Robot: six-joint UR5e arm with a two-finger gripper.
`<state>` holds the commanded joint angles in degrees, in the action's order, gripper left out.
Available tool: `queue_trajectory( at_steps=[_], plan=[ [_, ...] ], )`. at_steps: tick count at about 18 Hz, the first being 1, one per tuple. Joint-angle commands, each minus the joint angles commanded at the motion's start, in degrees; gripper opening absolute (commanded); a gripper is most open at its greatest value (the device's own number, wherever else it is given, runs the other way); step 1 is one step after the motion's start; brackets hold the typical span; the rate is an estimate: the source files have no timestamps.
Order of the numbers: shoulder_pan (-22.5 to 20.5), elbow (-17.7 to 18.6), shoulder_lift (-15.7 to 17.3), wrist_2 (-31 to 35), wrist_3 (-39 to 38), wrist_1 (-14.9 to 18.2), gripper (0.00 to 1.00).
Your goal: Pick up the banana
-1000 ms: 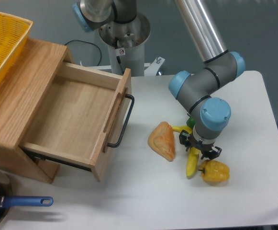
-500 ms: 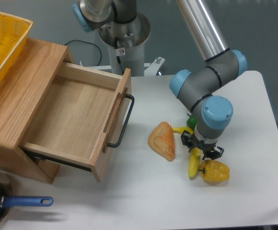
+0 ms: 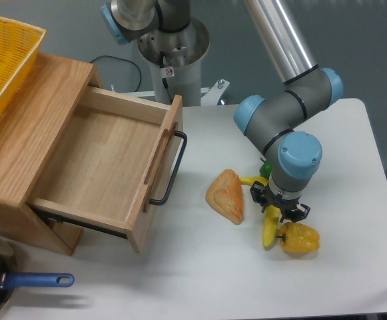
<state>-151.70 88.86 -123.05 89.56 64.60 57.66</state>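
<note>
- Five entries, largest first: open wooden drawer [image 3: 106,167], left of the table [image 3: 353,133].
- Gripper [image 3: 279,204]: low over the banana, barely moved since a moment ago; whether the fingers have clamped, cannot tell.
- Bread piece [image 3: 226,195].
- Banana [image 3: 270,227]: on the table between bread piece and yellow pepper [image 3: 300,239], not yet lifted.

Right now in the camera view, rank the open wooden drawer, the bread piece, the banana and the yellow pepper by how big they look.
1. Open wooden drawer, by far the largest.
2. Bread piece.
3. Yellow pepper and banana: too close to rank. The gripper covers the banana's middle, so its full length is hidden.
</note>
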Motion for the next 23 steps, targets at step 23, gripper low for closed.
queue_trajectory(
  at_steps=[23],
  plan=[
    [-0.35,1.32,-1.23,0.00,0.17,-0.44,0.92]
  ],
)
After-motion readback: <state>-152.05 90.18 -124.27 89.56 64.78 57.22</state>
